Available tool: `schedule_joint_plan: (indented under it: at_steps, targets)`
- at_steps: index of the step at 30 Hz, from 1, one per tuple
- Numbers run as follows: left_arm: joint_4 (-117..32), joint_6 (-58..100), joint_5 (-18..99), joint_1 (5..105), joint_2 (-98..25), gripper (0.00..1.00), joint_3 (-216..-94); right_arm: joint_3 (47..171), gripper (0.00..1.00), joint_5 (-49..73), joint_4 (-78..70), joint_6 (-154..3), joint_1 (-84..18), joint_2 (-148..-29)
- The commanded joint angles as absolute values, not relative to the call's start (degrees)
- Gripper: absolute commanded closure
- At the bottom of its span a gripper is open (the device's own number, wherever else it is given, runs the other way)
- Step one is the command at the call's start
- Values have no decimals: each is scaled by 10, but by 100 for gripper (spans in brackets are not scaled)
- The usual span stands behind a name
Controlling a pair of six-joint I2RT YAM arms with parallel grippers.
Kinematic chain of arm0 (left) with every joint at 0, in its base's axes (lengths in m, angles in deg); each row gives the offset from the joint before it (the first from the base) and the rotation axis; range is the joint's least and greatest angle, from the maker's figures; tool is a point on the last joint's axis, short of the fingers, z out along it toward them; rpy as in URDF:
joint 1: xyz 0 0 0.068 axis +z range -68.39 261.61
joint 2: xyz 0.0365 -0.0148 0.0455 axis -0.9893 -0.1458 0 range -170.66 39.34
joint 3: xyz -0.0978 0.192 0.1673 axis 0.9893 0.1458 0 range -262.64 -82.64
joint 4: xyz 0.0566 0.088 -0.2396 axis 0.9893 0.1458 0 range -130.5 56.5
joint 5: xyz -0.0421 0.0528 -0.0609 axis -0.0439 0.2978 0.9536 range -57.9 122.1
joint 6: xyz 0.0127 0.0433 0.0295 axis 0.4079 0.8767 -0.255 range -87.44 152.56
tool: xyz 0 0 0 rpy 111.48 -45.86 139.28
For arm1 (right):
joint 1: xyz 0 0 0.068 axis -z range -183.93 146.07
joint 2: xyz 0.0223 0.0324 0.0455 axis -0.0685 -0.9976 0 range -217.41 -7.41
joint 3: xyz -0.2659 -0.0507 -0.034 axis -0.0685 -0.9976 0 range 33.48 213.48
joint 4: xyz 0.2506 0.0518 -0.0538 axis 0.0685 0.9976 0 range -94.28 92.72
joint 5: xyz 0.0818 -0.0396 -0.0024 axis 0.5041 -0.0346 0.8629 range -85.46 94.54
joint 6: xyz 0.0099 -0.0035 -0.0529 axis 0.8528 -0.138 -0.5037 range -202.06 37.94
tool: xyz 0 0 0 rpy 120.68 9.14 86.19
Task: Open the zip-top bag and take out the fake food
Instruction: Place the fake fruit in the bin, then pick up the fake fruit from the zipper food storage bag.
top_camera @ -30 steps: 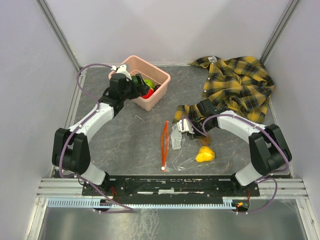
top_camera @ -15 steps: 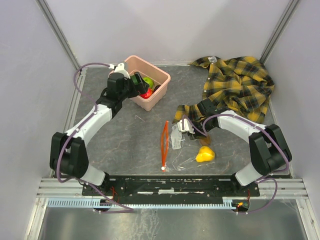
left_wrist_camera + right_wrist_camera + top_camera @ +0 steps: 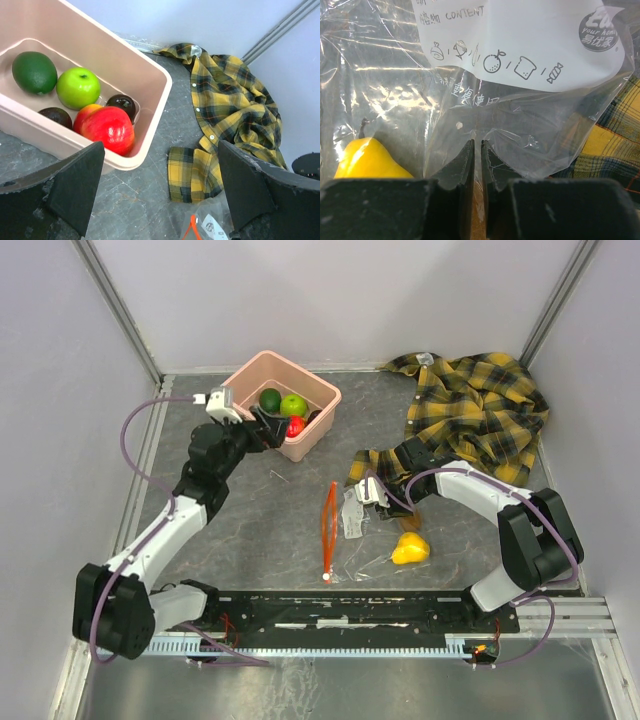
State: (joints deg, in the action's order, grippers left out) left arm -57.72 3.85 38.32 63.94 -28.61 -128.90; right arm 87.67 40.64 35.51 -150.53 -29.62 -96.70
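Bag: the zip-top bag [image 3: 350, 527] lies mid-table [image 3: 250, 530], toward the near edge, with its orange zip strip [image 3: 328, 525] on the left.
Right gripper [image 3: 475, 150]: clamped on a fold of bag film.
Left gripper [image 3: 160, 187]: spread wide, empty, beside the pink tub [image 3: 322, 392].
Food: a yellow pear [image 3: 367, 160] is seen through the film.
Handling: the film is judged light, limp and slippery; it is best taken at the zip strip.

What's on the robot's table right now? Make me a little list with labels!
tub: pink tub, far left of the table, fruit inside
in tub: dark green fruit, light green apple, red fruit, two dark fruits
bag: zip-top bag, lying in the middle, orange zip strip on its left side
by bag: yellow fruit, seen through the clear plastic
cloth: plaid shirt, crumpled at far right
left arm: left end effector open, empty, near the tub
right arm: right end effector pinching the bag's plastic
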Motion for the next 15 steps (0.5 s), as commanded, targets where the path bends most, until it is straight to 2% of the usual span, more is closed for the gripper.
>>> schedule_joint_plan:
  at_steps: [1,4,10,15]
  targets:
    - [-690,15,437,644,-242,1,-1234,895,82,430,359,-1515,-292,-946]
    - [-697,3,494,644,-235,1,-1217,894,81,431,358,-1515,-292,-941]
    - [-700,-44,588,641,-230,7,-1190,894,79,431,359,-1517,-292,-933]
    - [-703,-58,615,612,-215,11,-1155,891,74,432,358,-1518,-291,-923]
